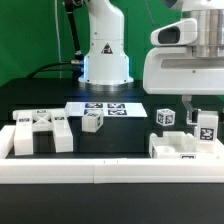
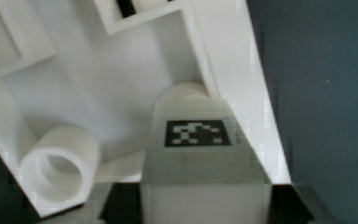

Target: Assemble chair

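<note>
My gripper (image 1: 200, 112) is at the exterior view's right, shut on a white chair post (image 1: 207, 128) that bears a marker tag. In the wrist view the post (image 2: 197, 150) sits between the dark fingers (image 2: 137, 206) of my gripper (image 2: 197, 208), tag facing the camera. Its lower end overlaps, in the exterior view, a white chair part (image 1: 181, 148) lying at the front right, whose round socket (image 2: 57, 167) shows beside the post. Whether the post touches that part I cannot tell. A large white seat part (image 1: 40, 131) lies at the left.
A small white block (image 1: 92, 122) and a tagged cube (image 1: 165, 117) lie mid-table. The marker board (image 1: 105, 107) lies behind them. A long low white border rail (image 1: 100, 171) runs along the front. The robot base (image 1: 104, 50) stands at the back.
</note>
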### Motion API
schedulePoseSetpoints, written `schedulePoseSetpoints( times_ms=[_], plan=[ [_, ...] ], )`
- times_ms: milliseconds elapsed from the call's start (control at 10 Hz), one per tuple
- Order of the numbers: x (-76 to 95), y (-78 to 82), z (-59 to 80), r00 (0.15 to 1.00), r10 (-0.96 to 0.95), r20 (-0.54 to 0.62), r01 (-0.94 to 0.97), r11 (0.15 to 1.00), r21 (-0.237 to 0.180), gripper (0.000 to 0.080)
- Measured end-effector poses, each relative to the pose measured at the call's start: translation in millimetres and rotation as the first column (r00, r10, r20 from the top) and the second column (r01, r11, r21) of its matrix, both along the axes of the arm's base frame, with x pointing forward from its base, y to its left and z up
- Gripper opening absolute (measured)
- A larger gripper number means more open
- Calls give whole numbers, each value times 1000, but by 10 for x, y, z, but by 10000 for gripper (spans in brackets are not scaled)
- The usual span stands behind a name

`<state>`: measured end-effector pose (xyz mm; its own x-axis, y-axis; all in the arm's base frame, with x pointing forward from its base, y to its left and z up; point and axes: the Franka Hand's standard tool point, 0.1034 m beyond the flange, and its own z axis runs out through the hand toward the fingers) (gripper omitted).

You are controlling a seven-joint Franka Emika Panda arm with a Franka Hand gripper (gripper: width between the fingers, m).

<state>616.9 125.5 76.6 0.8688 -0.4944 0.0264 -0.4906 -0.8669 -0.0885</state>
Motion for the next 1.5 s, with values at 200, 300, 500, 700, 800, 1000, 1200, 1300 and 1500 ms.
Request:
schedulePoseSetpoints(
  times_ms=[200, 300, 500, 700, 800, 1000, 1200, 1300, 1500],
  plan=[
    [-10, 15, -5, 974, -227, -19, 227, 974, 13, 289],
    [-3, 10, -4, 947, -319, -27, 320, 947, 25, 289],
    [0, 30, -5, 868, -495, -42, 496, 868, 34, 290],
    [1, 34, -4, 833, -551, -47, 553, 833, 33, 290],
    [1, 33, -5, 845, -533, -45, 534, 845, 32, 310],
    [-5, 24, -4, 893, -448, -42, 450, 893, 26, 503],
    [-9, 38, -6, 964, -264, -25, 264, 964, 17, 602],
    [-11, 45, -7, 989, -145, -15, 145, 989, 11, 639],
    [-8, 34, -8, 998, 62, -1, -62, 998, -1, 647]
  ],
)
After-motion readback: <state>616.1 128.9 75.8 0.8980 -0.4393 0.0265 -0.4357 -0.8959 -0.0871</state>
